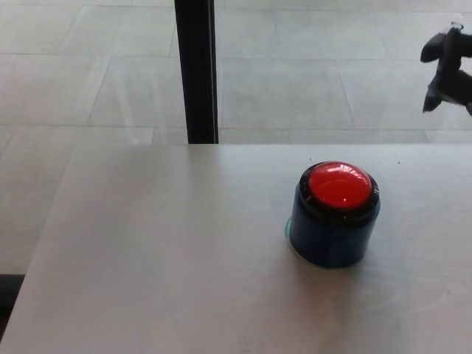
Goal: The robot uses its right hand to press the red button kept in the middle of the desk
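Your red button [340,185] sits mid-desk [147,258] on its dark base | right hand [448,68] (edge-cropped) up and right of it, well apart | fingers' spread: can't tell, possibly curled

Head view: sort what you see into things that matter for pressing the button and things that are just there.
Part of the job:
- red button in its dark blue housing
- right hand, raised at the top right edge, clear of the button
- desk

Just there:
- black post behind the desk
- tiled floor
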Robot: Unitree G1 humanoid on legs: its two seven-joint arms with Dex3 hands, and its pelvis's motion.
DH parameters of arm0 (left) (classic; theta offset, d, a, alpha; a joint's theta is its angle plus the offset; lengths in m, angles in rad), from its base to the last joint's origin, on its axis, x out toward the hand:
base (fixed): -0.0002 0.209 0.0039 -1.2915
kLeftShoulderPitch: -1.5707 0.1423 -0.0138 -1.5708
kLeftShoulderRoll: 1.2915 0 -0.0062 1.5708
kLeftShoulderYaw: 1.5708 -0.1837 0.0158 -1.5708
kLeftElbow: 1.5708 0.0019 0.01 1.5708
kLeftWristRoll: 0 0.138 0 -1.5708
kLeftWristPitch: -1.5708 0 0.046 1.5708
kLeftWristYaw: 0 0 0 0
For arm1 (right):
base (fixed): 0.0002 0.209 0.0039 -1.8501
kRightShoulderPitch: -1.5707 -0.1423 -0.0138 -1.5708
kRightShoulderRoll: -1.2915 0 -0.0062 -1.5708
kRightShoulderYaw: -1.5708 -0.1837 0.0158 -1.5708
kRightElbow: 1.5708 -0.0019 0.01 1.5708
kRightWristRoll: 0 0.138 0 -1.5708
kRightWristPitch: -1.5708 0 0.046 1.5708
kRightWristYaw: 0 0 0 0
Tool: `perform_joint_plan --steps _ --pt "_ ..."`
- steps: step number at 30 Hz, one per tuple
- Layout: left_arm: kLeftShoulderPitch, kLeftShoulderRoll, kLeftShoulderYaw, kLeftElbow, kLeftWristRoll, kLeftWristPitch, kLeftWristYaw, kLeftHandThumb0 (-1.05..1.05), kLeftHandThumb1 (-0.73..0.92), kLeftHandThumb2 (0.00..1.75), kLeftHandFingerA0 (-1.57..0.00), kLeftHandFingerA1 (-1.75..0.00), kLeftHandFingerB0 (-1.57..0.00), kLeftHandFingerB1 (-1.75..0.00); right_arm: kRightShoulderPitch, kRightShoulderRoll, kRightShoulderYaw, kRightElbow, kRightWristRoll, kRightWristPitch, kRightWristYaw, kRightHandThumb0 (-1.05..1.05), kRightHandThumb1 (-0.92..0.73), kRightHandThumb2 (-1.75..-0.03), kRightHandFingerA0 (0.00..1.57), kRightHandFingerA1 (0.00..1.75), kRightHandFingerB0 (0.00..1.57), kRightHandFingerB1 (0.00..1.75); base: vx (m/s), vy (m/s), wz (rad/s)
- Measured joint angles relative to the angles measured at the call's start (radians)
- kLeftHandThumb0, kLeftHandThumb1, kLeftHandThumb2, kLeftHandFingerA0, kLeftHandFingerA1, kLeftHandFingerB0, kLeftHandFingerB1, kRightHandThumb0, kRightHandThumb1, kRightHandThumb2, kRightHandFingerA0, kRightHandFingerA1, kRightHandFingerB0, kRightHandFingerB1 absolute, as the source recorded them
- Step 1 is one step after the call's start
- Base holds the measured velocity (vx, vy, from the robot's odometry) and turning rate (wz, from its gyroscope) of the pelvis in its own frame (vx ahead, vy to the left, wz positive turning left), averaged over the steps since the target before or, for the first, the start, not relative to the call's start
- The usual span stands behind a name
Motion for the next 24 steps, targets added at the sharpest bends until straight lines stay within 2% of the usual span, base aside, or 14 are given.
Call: perform_joint_plan --steps 5,6,9,10,11,13,14,15,16,17,18,19,20,24 --pt "0.006 0.0 0.005 0.007 -0.003 0.0 0.0 -0.73 0.92 1.17 -0.33 -1.18 -0.19 -0.88 -0.024 -0.014 -0.023 -0.031 0.005 0.006 0.019 -0.12 -0.47 -1.41 0.97 1.75 0.8 1.58 0.0 0.0 0.0" --pt "0.011 0.0 0.004 0.007 -0.003 0.0 0.0 -0.74 0.92 1.28 -0.45 -0.93 -0.26 -0.76 -0.026 -0.022 -0.024 -0.042 0.005 0.007 0.021 -0.12 -0.45 -1.43 0.97 1.75 0.8 1.57 0.0 0.0 0.0" --pt "0.016 0.0 0.003 0.007 -0.003 0.0 0.0 -0.73 0.92 1.28 -0.46 -0.92 -0.28 -0.77 -0.026 -0.062 -0.053 -0.058 0.01 0.007 0.032 -0.16 -0.47 -1.31 0.95 1.75 0.81 1.59 0.0 0.0 0.0" --pt "0.018 0.0 0.001 0.007 -0.003 0.0 0.0 -0.73 0.92 1.17 -0.31 -1.16 -0.17 -0.85 -0.026 -0.083 -0.075 -0.058 0.014 0.007 0.034 -0.15 -0.54 -1.23 0.92 1.75 0.78 1.56 0.0 0.0 0.0" --pt "0.018 0.0 0.001 0.008 -0.003 0.0 0.0 -0.73 0.92 1.17 -0.32 -1.18 -0.16 -0.85 -0.026 -0.104 -0.091 -0.056 0.017 0.007 0.036 -0.14 -0.52 -1.26 0.92 1.75 0.78 1.54 0.0 0.0 0.0" --pt "0.02 0.0 0.002 0.01 -0.003 0.0 0.0 -0.73 0.92 1.17 -0.32 -1.18 -0.16 -0.85 -0.026 -0.151 -0.124 -0.047 0.02 0.006 0.036 -0.14 -0.52 -1.26 0.92 1.75 0.78 1.54 0.0 0.0 0.0" --pt "0.022 0.0 0.002 0.011 -0.003 0.0 0.0 -0.75 0.92 1.27 -0.46 -0.93 -0.27 -0.77 -0.026 -0.184 -0.146 -0.038 0.022 0.005 0.035 -0.1 -0.56 -1.2 0.92 1.75 0.79 1.47 0.0 0.0 0.0" --pt "0.02 0.0 0.002 0.011 -0.003 0.0 0.0 -0.75 0.92 1.27 -0.46 -0.93 -0.27 -0.77 -0.023 -0.207 -0.158 -0.027 0.023 0.001 0.036 -0.1 -0.56 -1.2 0.92 1.75 0.79 1.47 0.0 0.0 0.0" --pt "0.02 0.0 0.002 0.011 -0.003 0.0 -0.001 -0.74 0.92 1.27 -0.45 -0.91 -0.28 -0.76 -0.016 -0.241 -0.179 -0.013 0.024 -0.006 0.037 -0.17 -0.56 -1.19 1.22 1.38 0.92 1.16 0.0 0.0 0.0" --pt "0.021 0.001 0.001 0.011 -0.003 0.0 -0.001 -0.73 0.92 1.18 -0.32 -1.14 -0.21 -0.88 -0.004 -0.275 -0.195 -0.003 0.024 -0.014 0.036 -0.17 -0.55 -1.18 1.21 1.36 0.92 1.14 0.0 0.0 0.0" --pt "0.021 0.002 0.001 0.011 -0.003 0.0 -0.001 -0.73 0.92 1.18 -0.32 -1.14 -0.21 -0.88 0.009 -0.301 -0.205 0.001 0.023 -0.023 0.035 -0.17 -0.55 -1.18 1.21 1.36 0.92 1.14 0.0 0.0 0.0" --pt "0.022 0.003 0.0 0.011 -0.003 0.0 -0.001 -0.73 0.92 1.19 -0.36 -1.17 -0.24 -0.89 0.031 -0.334 -0.218 0.008 0.02 -0.036 0.033 -0.15 -0.54 -1.13 0.93 1.75 0.85 1.32 0.0 0.0 0.0" --pt "0.022 0.004 -0.001 0.011 -0.002 0.0 0.0 -0.74 0.92 1.28 -0.45 -0.93 -0.26 -0.76 0.058 -0.363 -0.234 0.011 0.017 -0.051 0.031 -0.19 -0.53 -1.11 0.96 1.75 0.85 1.29 0.0 0.0 0.0" --pt "0.023 0.005 -0.002 0.011 -0.002 0.0 0.0 -0.75 0.92 1.28 -0.5 -0.97 -0.31 -0.79 0.174 -0.436 -0.306 0.015 0.016 -0.102 0.023 -0.29 -0.47 -1.12 1.07 1.62 0.94 1.19 0.0 0.0 0.0"
